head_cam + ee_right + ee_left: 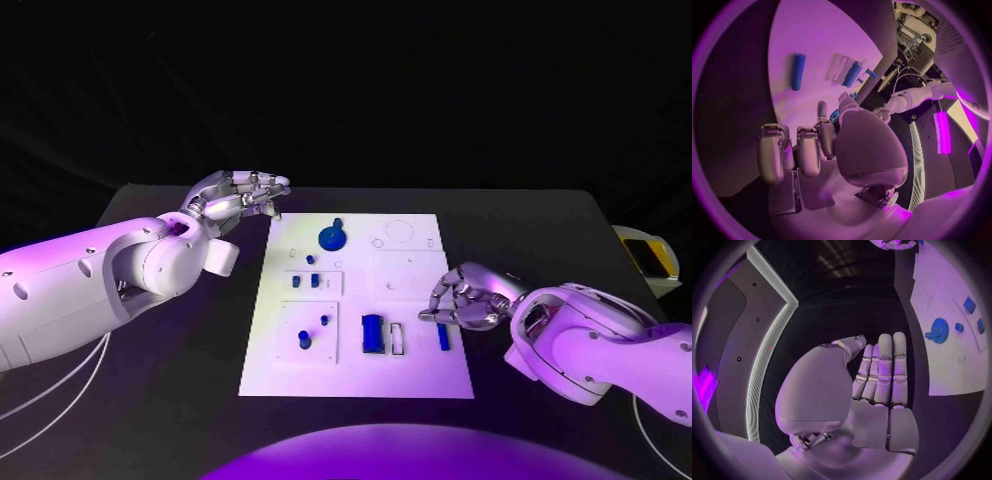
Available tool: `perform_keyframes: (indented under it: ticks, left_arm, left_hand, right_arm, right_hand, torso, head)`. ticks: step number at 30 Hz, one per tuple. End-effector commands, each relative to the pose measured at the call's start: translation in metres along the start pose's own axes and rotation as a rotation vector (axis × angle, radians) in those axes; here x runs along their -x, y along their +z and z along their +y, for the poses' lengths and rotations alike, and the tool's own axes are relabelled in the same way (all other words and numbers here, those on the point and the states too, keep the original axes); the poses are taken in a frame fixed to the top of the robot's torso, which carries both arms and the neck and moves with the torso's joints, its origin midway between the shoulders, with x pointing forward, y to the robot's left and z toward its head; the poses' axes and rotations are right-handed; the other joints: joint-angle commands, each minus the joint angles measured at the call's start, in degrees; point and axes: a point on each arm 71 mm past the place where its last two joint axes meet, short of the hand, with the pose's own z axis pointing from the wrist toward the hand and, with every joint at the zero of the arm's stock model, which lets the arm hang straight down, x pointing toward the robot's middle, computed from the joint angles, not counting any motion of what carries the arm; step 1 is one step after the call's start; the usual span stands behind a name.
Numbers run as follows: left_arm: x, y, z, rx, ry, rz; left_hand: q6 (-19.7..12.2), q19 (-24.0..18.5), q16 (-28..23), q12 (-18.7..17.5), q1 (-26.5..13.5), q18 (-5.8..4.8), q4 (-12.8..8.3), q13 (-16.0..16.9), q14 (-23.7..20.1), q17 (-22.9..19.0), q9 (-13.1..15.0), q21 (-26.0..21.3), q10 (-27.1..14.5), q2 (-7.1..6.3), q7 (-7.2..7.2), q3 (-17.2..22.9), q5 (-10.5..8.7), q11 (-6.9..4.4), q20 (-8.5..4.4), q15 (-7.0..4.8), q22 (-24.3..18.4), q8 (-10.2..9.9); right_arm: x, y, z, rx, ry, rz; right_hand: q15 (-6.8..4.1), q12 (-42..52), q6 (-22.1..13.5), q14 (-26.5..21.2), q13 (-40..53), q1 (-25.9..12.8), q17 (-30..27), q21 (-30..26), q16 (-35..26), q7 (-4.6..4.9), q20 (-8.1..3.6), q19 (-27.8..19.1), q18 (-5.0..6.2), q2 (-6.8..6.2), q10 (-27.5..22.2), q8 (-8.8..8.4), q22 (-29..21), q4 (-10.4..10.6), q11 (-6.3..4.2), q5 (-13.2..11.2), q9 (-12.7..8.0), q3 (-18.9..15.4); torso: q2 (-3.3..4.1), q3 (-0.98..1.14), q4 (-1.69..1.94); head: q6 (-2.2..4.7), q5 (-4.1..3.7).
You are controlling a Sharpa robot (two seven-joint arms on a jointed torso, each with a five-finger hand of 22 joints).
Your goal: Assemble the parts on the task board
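Note:
The white task board (411, 375) lies mid-table. On it are a round blue part (333, 238), small blue parts (306, 281), two more (313, 332), a blue block (372, 332) beside a white frame (397, 340), and a blue bar (443, 337). My right hand (464, 298) hovers over the board's right edge just beyond the bar, fingers curled in. In the right wrist view a bit of blue shows between thumb and finger (821, 112); whether it is held is unclear. My left hand (238, 195) is off the board's far left corner, fingers (882, 370) straight, holding nothing.
A yellow and white object (652, 255) sits at the table's right edge. Black table surface (173, 400) surrounds the board on all sides. The left forearm (130, 270) stretches along the board's left side.

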Motion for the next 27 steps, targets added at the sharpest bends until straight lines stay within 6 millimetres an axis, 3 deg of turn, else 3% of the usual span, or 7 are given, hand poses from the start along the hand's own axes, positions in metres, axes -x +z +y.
perform_keyframes:
  ticks: [1,6,13,27]
  left_arm:
    - [-0.004,0.001,-0.001,-0.01,-0.006,0.021]
    - [-0.005,0.0,-0.001,-0.01,-0.007,0.025]
    - [-0.005,0.0,-0.001,-0.011,-0.008,0.027]
    - [-0.004,0.0,-0.001,-0.01,-0.008,0.025]
  left_hand:
    - [-0.31,-0.25,0.38,0.4,-0.17,0.28,-0.05,-0.05,-0.25,-0.06,0.06,-0.02,-0.34,0.19,0.01,0.13,0.11,0.06,0.08,-0.05,0.06,0.42]
    - [-0.31,-0.25,0.38,0.4,-0.17,0.28,-0.05,-0.05,-0.25,-0.06,0.06,-0.02,-0.34,0.19,0.01,0.13,0.11,0.06,0.08,-0.05,0.06,0.42]
    - [-0.31,-0.25,0.38,0.4,-0.17,0.28,-0.05,-0.05,-0.25,-0.06,0.06,-0.02,-0.34,0.19,0.01,0.13,0.11,0.06,0.08,-0.05,0.06,0.42]
    - [-0.31,-0.25,0.38,0.4,-0.17,0.28,-0.05,-0.05,-0.25,-0.06,0.06,-0.02,-0.34,0.19,0.01,0.13,0.11,0.06,0.08,-0.05,0.06,0.42]
  right_arm:
    - [0.003,-0.004,-0.007,0.007,-0.071,-0.017]
    - [0.004,-0.01,-0.019,-0.027,-0.137,-0.037]
    - [-0.009,-0.013,-0.028,-0.062,-0.182,-0.017]
    - [-0.028,-0.006,-0.027,-0.068,-0.194,0.016]
  right_hand:
    - [0.35,-0.29,-0.34,4.45,4.36,-0.11,7.28,-0.22,-0.16,-0.07,0.21,3.4,-0.39,-0.56,-0.16,-0.22,13.29,0.01,0.33,-0.38,-0.04,-0.32]
    - [0.36,-0.29,0.43,4.45,4.36,0.12,7.32,0.04,-0.16,-0.22,0.33,3.51,-0.44,-0.55,-0.16,-0.01,13.37,-0.06,0.26,-0.68,0.12,-0.54]
    - [0.23,-0.49,1.37,4.4,4.22,0.25,7.13,0.03,-0.26,-0.48,0.35,3.51,-0.43,-0.53,-0.25,0.35,13.37,-0.02,0.06,-0.86,0.36,-0.85]
    - [0.15,-0.56,1.72,4.39,4.17,0.03,7.1,-0.05,-0.28,-0.59,0.32,3.48,-0.41,-0.46,-0.26,0.5,13.35,0.12,-0.03,-1.02,0.49,-1.1]
  torso:
    - [-0.05,-0.02,-0.1]
    - [-0.04,0.01,-0.17]
    - [-0.01,-0.01,0.07]
    - [0.07,0.02,0.04]
  head:
    - [-0.1,-0.51]
    - [-0.12,-0.74]
    - [-0.14,-0.75]
    - [-0.33,-0.44]
